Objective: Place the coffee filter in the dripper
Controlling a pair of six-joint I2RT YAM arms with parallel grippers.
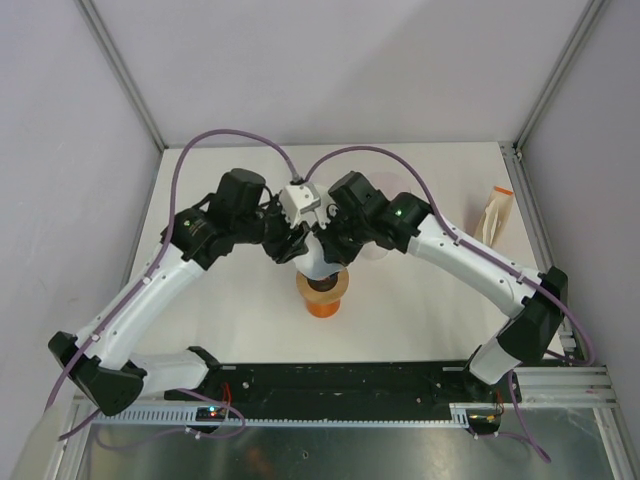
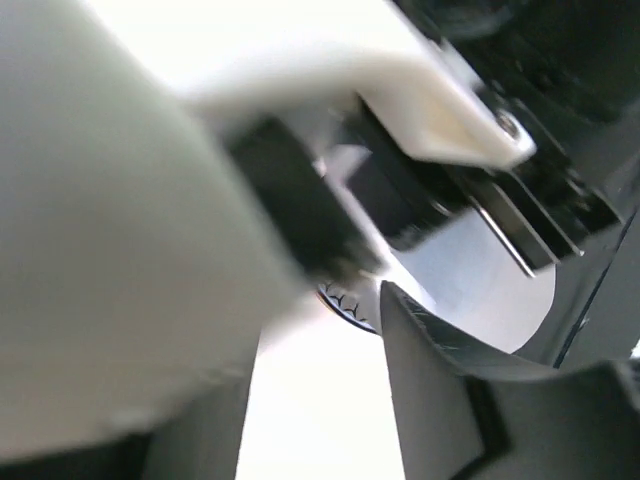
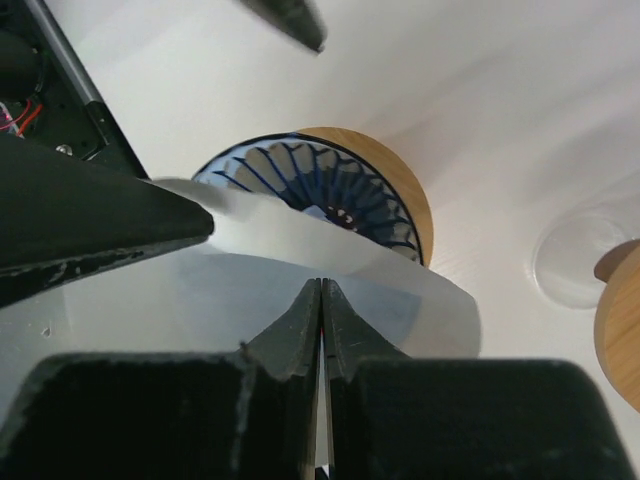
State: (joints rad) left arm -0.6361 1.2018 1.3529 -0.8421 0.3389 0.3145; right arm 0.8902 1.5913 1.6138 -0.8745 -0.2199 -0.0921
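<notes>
The coffee filter (image 3: 300,260) hangs in the air right above the dripper (image 3: 385,185), at the middle of the table (image 1: 430,310). It is not seated yet: its lower edge crosses the near half of the dripper's mouth, and the blue ribs on the far side are bare. The right gripper (image 3: 322,295) has the paper pinched, its two fingers pressed flat together on the filter's near edge. The left gripper (image 1: 287,247) comes in from the left. Its fingers appear spread, with bright table showing between them in its own camera, and one dark finger (image 3: 110,215) lies against the filter's left edge. I judge it to be steadying or spreading the paper, not gripping it.

So the step in hand is the lowering. The next move calls for centring the cone over the ribbed opening and bringing it straight down before the right fingers let go, with the left finger clear of the rim.

The right wrist view alone shows the pinch, the ribs and the wooden collar. It also shows a clear round disc (image 3: 580,262) on the table to the right. The top view shows both arms meeting over the dripper and a filter pack (image 1: 497,215) far right. The left wrist view is mostly blur, with only a sliver of ribs.
</notes>
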